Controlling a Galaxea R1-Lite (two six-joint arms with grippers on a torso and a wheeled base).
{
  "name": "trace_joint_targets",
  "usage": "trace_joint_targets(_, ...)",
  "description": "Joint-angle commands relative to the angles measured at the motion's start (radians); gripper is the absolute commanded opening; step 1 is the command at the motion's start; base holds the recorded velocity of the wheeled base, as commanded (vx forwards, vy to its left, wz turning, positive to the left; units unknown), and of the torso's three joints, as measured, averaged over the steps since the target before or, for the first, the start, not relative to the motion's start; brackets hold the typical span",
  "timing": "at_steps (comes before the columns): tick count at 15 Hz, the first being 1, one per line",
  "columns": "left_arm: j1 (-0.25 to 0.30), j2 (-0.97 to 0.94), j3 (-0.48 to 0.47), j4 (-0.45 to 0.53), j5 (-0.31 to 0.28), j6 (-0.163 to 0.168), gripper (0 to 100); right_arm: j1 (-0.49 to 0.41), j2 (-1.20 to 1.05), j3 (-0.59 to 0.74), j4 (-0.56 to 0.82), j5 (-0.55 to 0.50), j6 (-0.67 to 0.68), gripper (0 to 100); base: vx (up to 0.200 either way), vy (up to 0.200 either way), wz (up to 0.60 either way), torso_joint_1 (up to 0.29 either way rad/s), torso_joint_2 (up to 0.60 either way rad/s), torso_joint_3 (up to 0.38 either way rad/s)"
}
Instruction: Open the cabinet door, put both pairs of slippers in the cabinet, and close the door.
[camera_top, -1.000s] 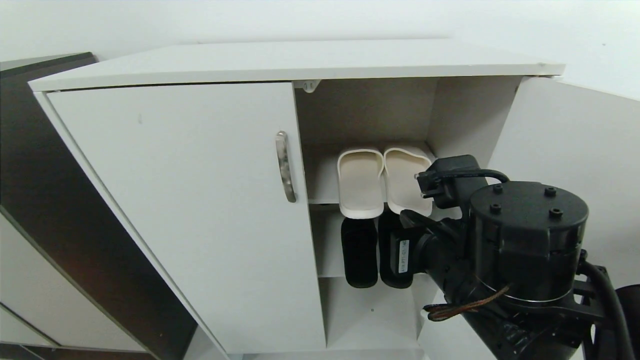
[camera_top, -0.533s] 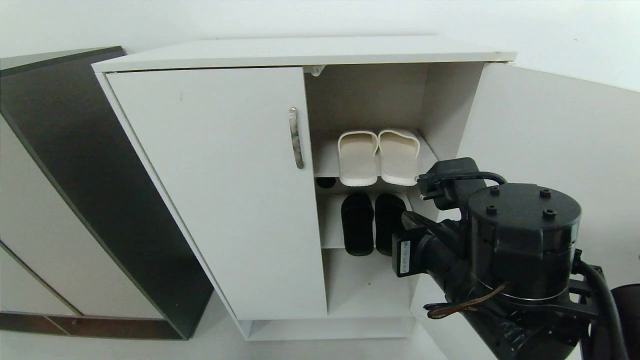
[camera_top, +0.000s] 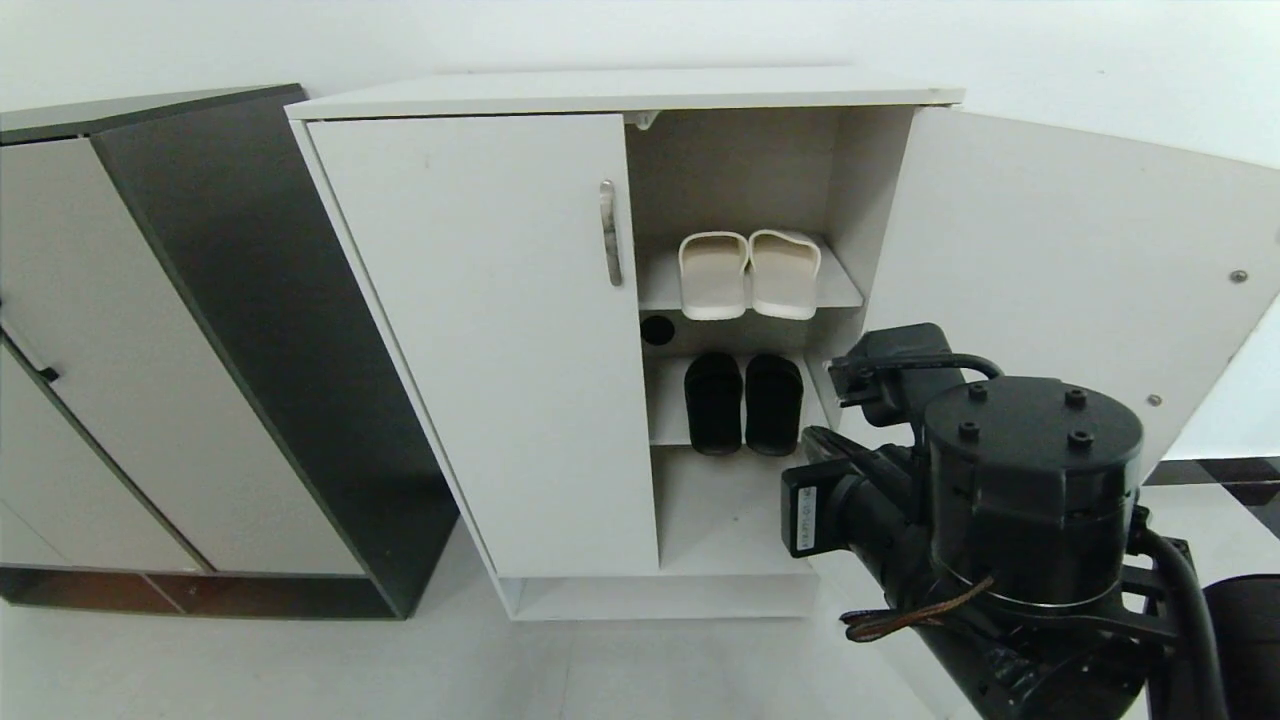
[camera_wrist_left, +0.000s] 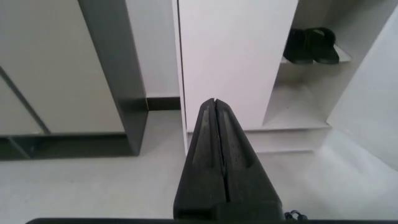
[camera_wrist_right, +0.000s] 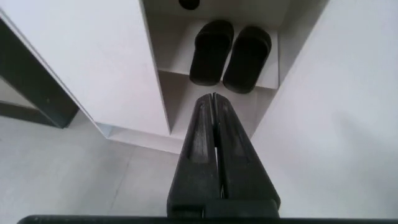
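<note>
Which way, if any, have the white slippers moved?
No. The white slippers lie on the same upper shelf, above the black slippers; only the camera drew back.

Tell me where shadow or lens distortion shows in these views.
Head view: the white two-door cabinet has straight edges slanting outward, a wide-lens distortion; shadow fills the compartment above the cream slide slippers. Right wrist view: the black slide slippers sit in soft shadow.

bright even indoor light, soft shadow inside the cabinet (camera_top: 740, 170), straight edges bowed near corners

Plain white wall (camera_top: 1100, 50), pale floor (camera_top: 300, 670), dark-sided cupboard (camera_top: 250, 300) at left.
</note>
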Motion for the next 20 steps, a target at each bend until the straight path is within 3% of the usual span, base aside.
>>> trace_joint_targets(1,0.0,0.0,0.0,-0.001,0.0,0.001,0,-0.003,0.007,0.011,-0.001,0.0,-0.001,0,-0.2,0.0,0.0,0.007,0.0,0.002)
trace_joint_targets(20,0.0,0.0,0.0,-0.001,0.0,0.0,0,-0.038,0.007,0.021,-0.019,0.009,-0.013,0,0.0,0.0,0.0,0.0,-0.01,-0.01)
